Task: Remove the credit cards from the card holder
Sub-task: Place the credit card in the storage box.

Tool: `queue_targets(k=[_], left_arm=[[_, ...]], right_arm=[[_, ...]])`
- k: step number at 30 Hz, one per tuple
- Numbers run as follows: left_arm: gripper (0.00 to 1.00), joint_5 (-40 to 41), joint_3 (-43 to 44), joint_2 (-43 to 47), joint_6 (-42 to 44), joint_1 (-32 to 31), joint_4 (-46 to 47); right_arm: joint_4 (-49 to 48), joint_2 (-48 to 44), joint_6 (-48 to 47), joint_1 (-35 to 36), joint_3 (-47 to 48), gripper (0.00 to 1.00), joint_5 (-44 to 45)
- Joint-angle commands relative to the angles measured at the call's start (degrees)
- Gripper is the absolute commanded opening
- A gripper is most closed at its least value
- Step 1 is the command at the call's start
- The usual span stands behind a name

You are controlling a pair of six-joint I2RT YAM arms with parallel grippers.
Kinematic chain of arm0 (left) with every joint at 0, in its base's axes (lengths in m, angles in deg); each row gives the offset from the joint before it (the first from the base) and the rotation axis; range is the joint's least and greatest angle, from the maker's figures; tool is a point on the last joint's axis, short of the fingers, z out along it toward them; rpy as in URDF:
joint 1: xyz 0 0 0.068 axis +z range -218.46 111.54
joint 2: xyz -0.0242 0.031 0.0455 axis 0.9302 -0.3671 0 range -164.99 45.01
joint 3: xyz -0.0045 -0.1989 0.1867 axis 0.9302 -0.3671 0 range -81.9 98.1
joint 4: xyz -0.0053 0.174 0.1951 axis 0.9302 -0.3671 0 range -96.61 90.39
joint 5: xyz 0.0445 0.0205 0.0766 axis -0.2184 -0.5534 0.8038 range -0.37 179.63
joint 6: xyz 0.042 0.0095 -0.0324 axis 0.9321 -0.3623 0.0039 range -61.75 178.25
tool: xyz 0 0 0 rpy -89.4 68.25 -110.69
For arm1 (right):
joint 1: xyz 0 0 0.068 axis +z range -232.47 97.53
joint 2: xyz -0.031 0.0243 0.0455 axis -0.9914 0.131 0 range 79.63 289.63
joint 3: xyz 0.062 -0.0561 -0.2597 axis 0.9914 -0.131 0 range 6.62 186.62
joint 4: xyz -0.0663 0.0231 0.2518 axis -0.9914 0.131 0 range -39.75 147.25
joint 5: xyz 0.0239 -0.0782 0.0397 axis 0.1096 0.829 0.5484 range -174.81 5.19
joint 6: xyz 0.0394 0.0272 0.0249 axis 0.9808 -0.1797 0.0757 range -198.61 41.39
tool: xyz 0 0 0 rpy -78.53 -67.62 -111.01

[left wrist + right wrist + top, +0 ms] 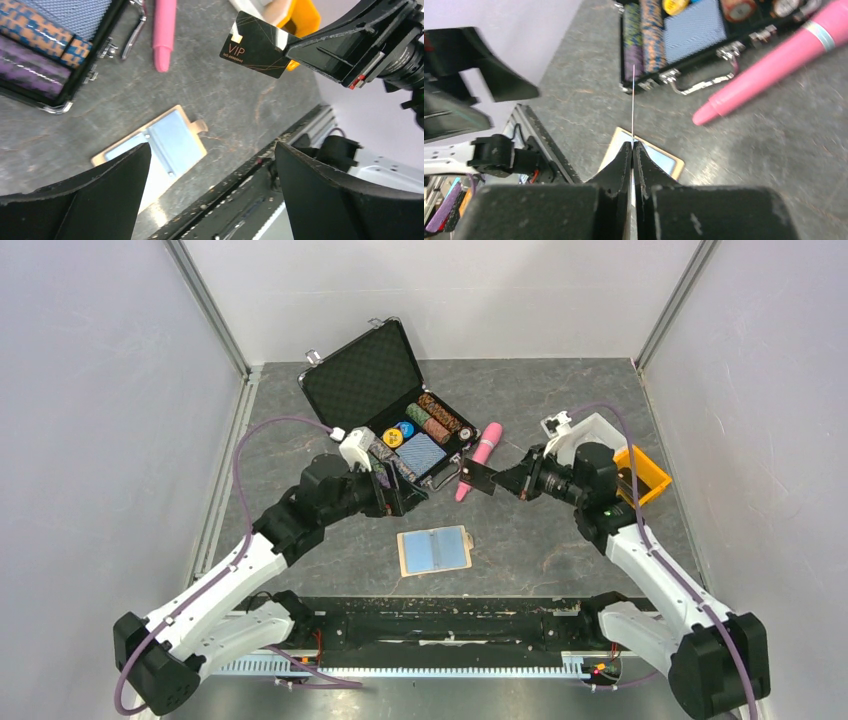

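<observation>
Tan and flat, the holder (pixel 434 551) lies on the grey table (pixel 560 390) close to the near edge, about midway between the two arm bases, its small tab toward the right edge; two pale blue panels show on its upper face, one on either side of a spine; a dark card (pixel 257 45) with gold lettering is up in the air, clear of the table, pinched by one end between the fingers of the right gripper (pixel 633 146), which are pressed together on it, so the wrist view sees it edge-on as a thin line; this card hangs over the middle of the table, beyond the holder and beside a pink tube (pixel 480 455); the left gripper (pixel 212 150) has its fingers spread wide with nothing between them, poised by the near corner of the open black case (pixel 365 380), which sits toward the far edge with chips in it; an orange bin (pixel 650 475) stands by the right edge.
</observation>
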Motion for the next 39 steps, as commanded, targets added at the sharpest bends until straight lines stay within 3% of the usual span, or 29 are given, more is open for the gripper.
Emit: queue_targets(k=[1,8,14,25,32,39], left_arm=[[1.00,7.0,4.9,0.6,10.4,0.2,-9.6],[1.00,13.6,11.4,0.2,15.9,0.2,-16.8],[1.00,15.1,10.8,1.6,19.0,0.2,-17.4],[1.00,14.2,9.5,2.5,18.4,0.2,-18.4],[1.00,14.4,9.7,2.5,18.7,0.2,-18.5],[1.00,14.7,10.0,2.5,19.0,0.2,-19.1]], right_arm=[[10.2,1.7,-4.3,-3.0,3.7,0.00,4.0],[25.3,5.2,-9.7,-11.0,11.4,0.00,10.0],[33.8,9.1,-14.7,-22.2,19.3,0.00,13.3],[36.6,15.6,-12.7,-37.1,23.4,0.00,13.1],[41.2,22.2,-14.3,-42.1,30.6,0.00,13.2],[42.7,22.1,-13.9,-47.2,30.2,0.00,14.6]])
